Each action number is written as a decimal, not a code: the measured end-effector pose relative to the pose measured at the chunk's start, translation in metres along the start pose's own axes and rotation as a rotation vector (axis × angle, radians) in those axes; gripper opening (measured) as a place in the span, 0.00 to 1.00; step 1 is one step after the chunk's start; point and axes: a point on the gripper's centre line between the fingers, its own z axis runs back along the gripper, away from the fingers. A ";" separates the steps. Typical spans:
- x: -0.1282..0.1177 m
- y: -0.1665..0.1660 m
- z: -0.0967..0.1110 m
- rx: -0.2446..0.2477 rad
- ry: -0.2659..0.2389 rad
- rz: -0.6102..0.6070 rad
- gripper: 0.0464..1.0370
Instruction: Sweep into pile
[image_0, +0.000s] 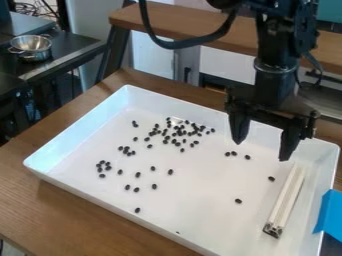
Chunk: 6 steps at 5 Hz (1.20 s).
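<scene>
My gripper (262, 146) hangs over the right back part of the white tray (80, 191), fingers apart and nothing between them. Below and in front of it, a white bar-shaped sweeping tool (287, 197) lies on the tray floor near the right wall, its dark end toward the front. Small black beans (179, 132) are scattered over the tray floor. They are densest toward the back middle, with a looser cluster (103, 166) at the left and single ones toward the front. A few beans (238, 201) lie between the gripper and the tool's left side.
The tray's raised walls surround the beans and tool on a wooden table (40, 212). Blue tape (330, 215) is at the tray's right edge. A wooden ledge (180, 24) runs behind, and a metal bowl (31, 46) stands on a dark surface at the upper left.
</scene>
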 end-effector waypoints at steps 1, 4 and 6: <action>-0.004 0.001 -0.012 0.006 0.030 0.010 0.96; -0.006 -0.012 -0.056 0.028 0.046 0.068 0.96; 0.002 -0.018 -0.074 0.032 0.078 0.097 0.96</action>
